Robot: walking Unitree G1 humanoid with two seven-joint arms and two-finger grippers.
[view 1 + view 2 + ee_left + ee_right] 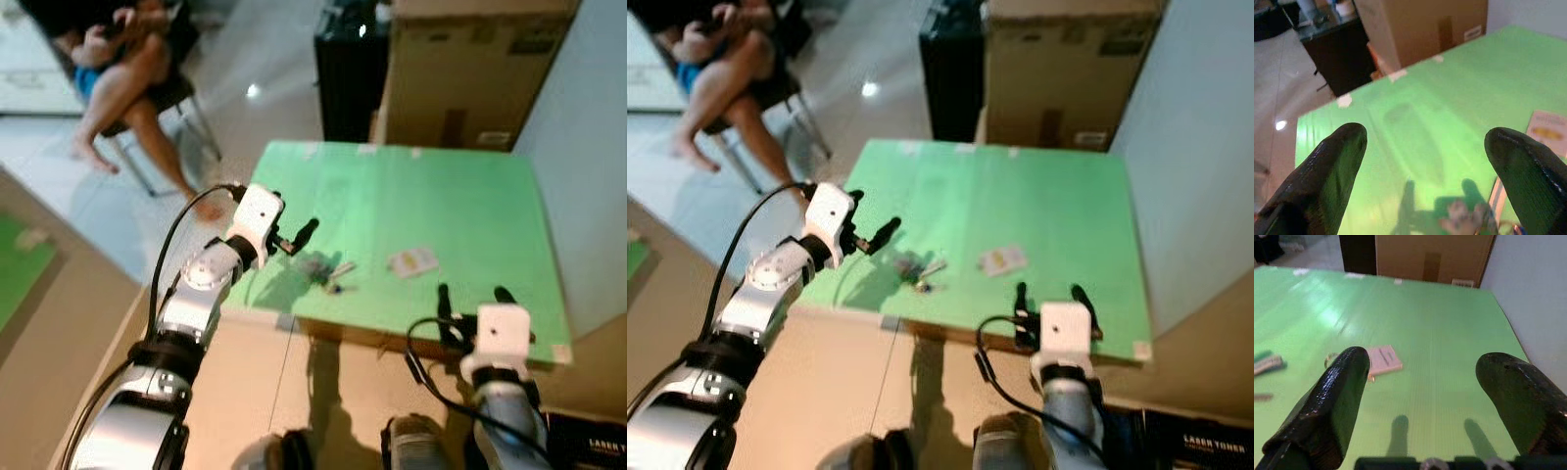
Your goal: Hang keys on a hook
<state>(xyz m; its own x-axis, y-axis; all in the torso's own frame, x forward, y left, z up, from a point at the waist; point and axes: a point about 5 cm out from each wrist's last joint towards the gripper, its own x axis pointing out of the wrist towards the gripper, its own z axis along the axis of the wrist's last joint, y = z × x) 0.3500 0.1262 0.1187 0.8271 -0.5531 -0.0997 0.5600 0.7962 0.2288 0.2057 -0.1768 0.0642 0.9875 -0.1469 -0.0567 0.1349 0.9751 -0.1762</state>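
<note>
A small bunch of keys [328, 271] lies on the green table top [460, 196], near its front-left part. My left gripper [294, 227] hovers just left of the keys and a little above them, open and empty. In the left wrist view the keys [1469, 221] lie below and between its two black fingers [1327, 171]. My right gripper [473, 294] is open over the table's front edge, to the right of the keys. A small pale card [1382, 360] with a ring at its side lies ahead of it.
A person [122, 69] sits on a chair [176, 108] at the far left, one foot on the floor and the other raised. A large cardboard box [470, 69] and a black cabinet [348, 69] stand behind the table. A white wall [588, 147] runs along the right. A toner box [598, 446] lies on the floor near my right.
</note>
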